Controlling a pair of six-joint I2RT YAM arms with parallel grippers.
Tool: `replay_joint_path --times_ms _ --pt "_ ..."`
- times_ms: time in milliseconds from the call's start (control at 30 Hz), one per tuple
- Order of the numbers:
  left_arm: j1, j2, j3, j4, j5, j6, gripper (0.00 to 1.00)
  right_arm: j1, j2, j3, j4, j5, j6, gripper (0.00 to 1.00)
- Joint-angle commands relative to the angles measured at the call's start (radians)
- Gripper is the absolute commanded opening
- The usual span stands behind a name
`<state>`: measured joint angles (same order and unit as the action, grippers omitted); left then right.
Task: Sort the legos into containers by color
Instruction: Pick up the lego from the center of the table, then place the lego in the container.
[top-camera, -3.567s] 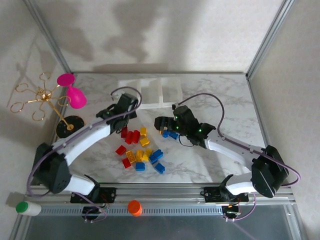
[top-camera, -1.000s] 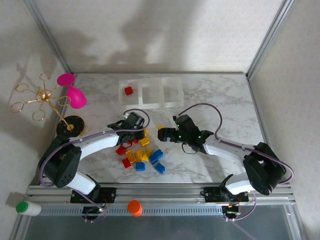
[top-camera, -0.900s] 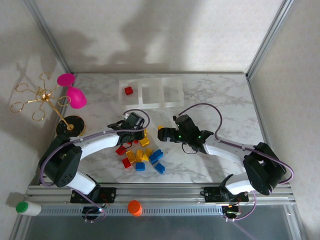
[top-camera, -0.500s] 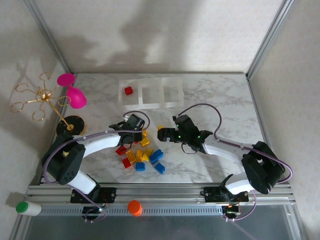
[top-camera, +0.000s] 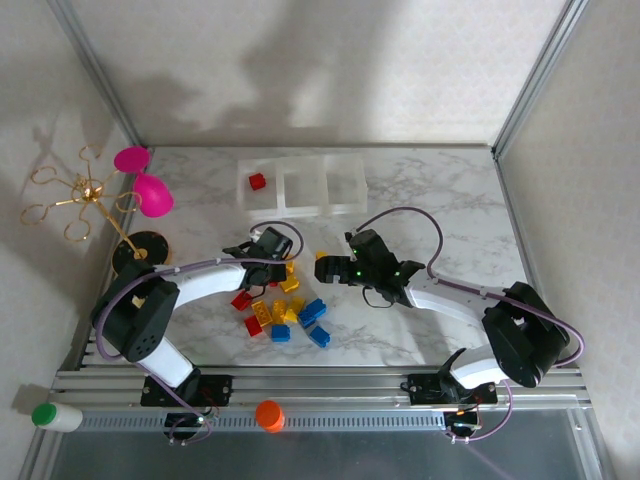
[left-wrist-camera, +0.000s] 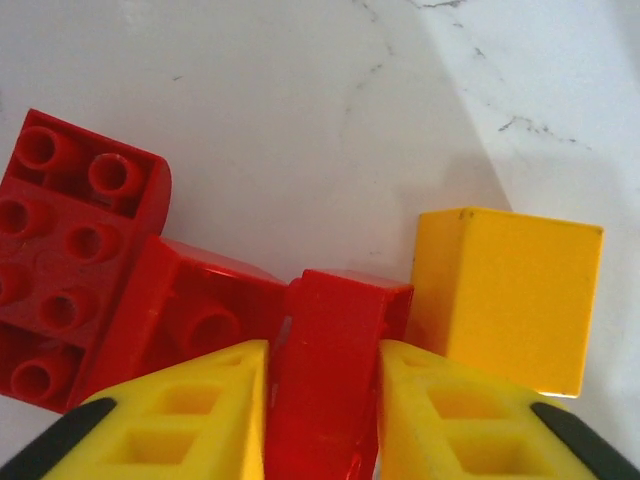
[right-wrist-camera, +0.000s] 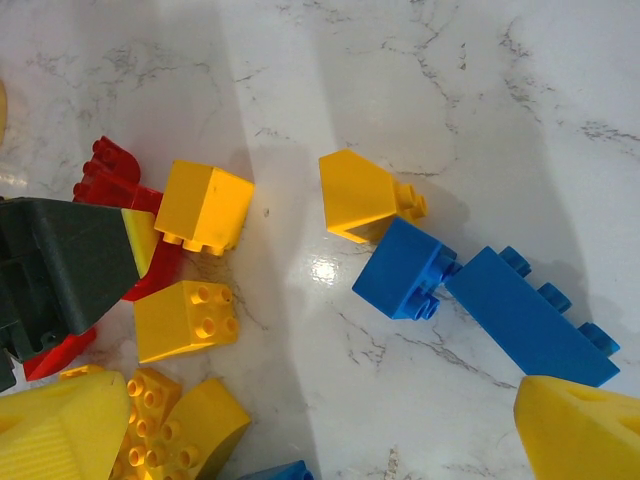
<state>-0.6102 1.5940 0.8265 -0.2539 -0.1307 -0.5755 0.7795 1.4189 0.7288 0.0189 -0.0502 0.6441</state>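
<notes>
Your left tool (left-wrist-camera: 322, 400) is pinching a red lego (left-wrist-camera: 340, 330) between its fingers (left-wrist-camera: 190, 410), another red brick (left-wrist-camera: 190, 320) touching it on one side, a yellow brick (left-wrist-camera: 505, 295) just beside the other. Lift crookedly and a neighbour may drag along or scatter. Your right tool (right-wrist-camera: 310, 430) hangs spread wide, a blue brick (right-wrist-camera: 405, 268) just ahead; the containers (top-camera: 300, 208) sit well beyond both tools.

There were three joined containers (top-camera: 300, 185), one red lego (top-camera: 257, 181) inside the leftmost, at least three blue legos (top-camera: 312, 311) among the loose heap, one pink goblet (top-camera: 152, 195) and one orange cap (top-camera: 269, 413).
</notes>
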Motion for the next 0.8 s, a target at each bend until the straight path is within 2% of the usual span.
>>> replay_joint_path --times_ms 0,267,500,600,767 --pt "-0.011 -0.014 0.016 -0.042 0.003 0.012 0.25 0.006 0.005 0.001 0.009 0.003 0.009 0.99" --pt "-0.011 -0.063 0.037 -0.075 -0.015 0.017 0.22 0.005 -0.013 0.025 -0.013 0.013 -0.003 0.99" --pt "-0.004 -0.1 0.104 -0.134 -0.098 0.046 0.23 0.004 -0.024 0.079 -0.007 0.017 -0.023 0.99" --pt "0.022 -0.085 0.176 -0.163 -0.149 0.059 0.23 0.003 -0.007 0.115 0.009 0.005 -0.031 0.99" --pt "0.092 -0.022 0.306 -0.152 -0.15 0.092 0.23 -0.038 0.029 0.171 0.038 -0.032 -0.012 0.99"
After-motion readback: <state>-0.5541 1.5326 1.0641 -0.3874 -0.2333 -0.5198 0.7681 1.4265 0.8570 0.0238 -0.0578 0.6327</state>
